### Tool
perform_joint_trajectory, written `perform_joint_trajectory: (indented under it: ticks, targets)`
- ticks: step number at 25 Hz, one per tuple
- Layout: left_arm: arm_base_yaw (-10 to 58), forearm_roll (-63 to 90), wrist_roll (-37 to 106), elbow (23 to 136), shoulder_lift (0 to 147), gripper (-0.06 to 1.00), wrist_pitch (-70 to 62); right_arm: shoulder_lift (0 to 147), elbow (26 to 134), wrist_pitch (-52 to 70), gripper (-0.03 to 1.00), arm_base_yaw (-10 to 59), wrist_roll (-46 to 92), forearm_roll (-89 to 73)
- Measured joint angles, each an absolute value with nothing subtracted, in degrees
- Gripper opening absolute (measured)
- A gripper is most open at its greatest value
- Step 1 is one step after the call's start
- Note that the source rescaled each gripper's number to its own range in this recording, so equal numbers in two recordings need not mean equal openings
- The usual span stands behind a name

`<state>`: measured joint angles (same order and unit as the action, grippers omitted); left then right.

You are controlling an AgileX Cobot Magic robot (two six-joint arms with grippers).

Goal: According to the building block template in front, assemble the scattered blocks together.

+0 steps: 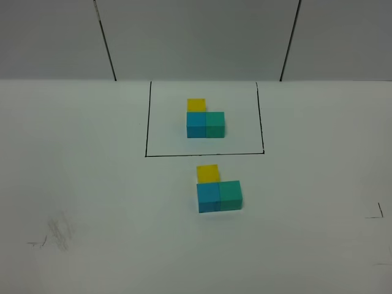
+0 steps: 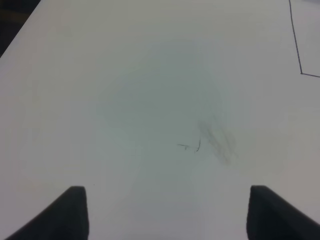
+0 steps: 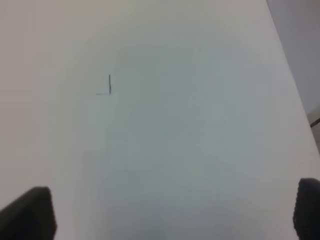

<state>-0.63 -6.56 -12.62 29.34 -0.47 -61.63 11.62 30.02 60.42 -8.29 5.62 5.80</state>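
The template sits inside a thin black drawn rectangle [image 1: 205, 154] at the back middle: a yellow cube [image 1: 196, 105], a cyan-blue cube [image 1: 196, 124] and a teal-green cube [image 1: 215, 124], touching in an L. Just in front of the frame, three unframed cubes touch in the same L: yellow [image 1: 207, 173], cyan-blue [image 1: 209, 198], teal-green [image 1: 230, 195]. Neither gripper shows in the high view. The left gripper [image 2: 165, 210] is open and empty over bare table. The right gripper [image 3: 175, 210] is open and empty over bare table. No cubes show in either wrist view.
The white table [image 1: 92, 184] has a grey smudge and pen marks at front left [image 1: 58, 233] and a small black corner mark at the right [image 1: 376, 212]. A corner of the frame line shows in the left wrist view [image 2: 300, 70]. Grey wall panels stand behind.
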Motion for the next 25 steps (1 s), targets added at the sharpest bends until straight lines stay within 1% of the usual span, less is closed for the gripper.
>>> perform_joint_trajectory:
  ticks: [6,9,12,17,21,25]
  targets:
    - [-0.63,-6.56,-12.62,29.34,-0.47,0.50,-61.63,3.83,29.59,63.03,0.97,-8.29,5.42,4.83]
    - [-0.63,-6.56,-12.62,29.34,-0.47,0.50,-61.63,0.46,29.59,63.22,0.97,-8.29,5.31,1.46]
    - [-0.63,-6.56,-12.62,29.34,-0.47,0.50,-61.58,-0.27,29.59,63.48,0.97,-8.29,4.94,0.56]
    - [-0.63,-6.56,-12.54,29.34,-0.47,0.50,-61.58,-0.42,29.05,62.66,0.96,-8.29,3.76,3.48]
    - [-0.63,-6.56,-12.54,29.34,-0.47,0.50,-61.58,-0.42,28.66,62.17,0.90,-8.29,3.67,0.78]
    - [-0.63,-6.56,-12.54,29.34,-0.47,0.50,-61.58,-0.42,28.66,62.12,0.77,-8.29,3.60,-1.57]
